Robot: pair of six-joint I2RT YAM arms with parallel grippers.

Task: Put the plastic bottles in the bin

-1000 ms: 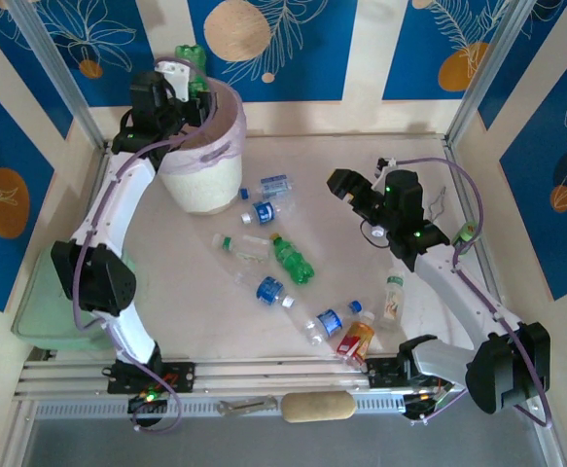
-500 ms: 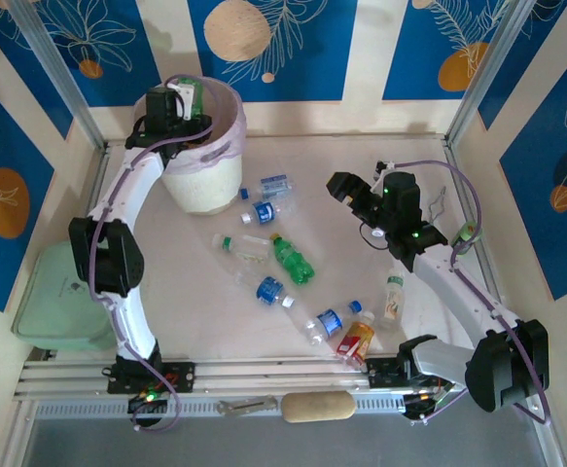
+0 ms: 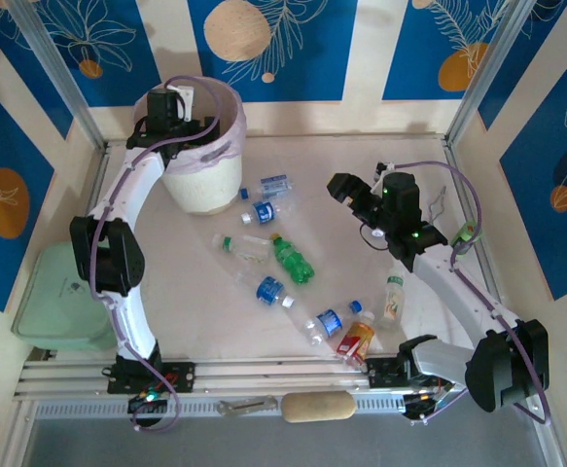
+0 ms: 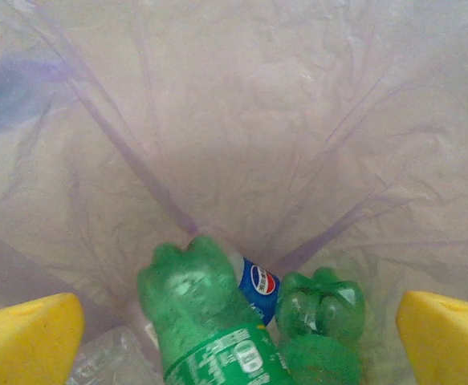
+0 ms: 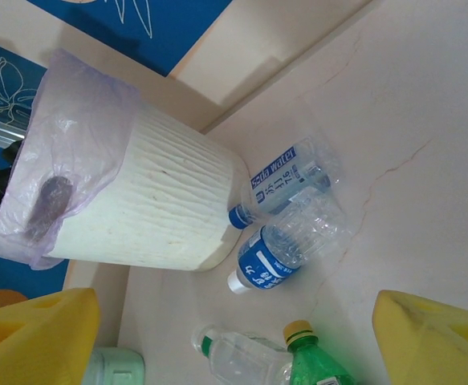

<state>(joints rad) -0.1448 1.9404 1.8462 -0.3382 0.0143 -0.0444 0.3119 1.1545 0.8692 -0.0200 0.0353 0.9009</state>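
The bin (image 3: 201,161) is a white ribbed bucket with a pale lilac liner, standing at the far left. My left gripper (image 3: 188,107) hangs over its mouth, open. In the left wrist view its yellow fingertips (image 4: 26,341) stand wide apart above two green bottles (image 4: 209,321) and a blue-labelled one (image 4: 258,285) lying in the liner. Several plastic bottles lie on the table: clear blue-labelled ones (image 3: 261,212), a green one (image 3: 292,259), a red-orange one (image 3: 357,338). My right gripper (image 3: 346,190) hovers open above the table, to the right of the bottles (image 5: 278,257) beside the bin (image 5: 153,200).
A flat pale green tray (image 3: 59,306) lies at the near left edge. A tan roll (image 3: 318,406) rests on the front rail. Metal frame posts stand at the far corners. A white bottle with a green label (image 3: 392,295) lies close to the right arm.
My left gripper has come down lower over the bin and opened. The green bottle it held has gone down into the liner. The right arm has not moved.
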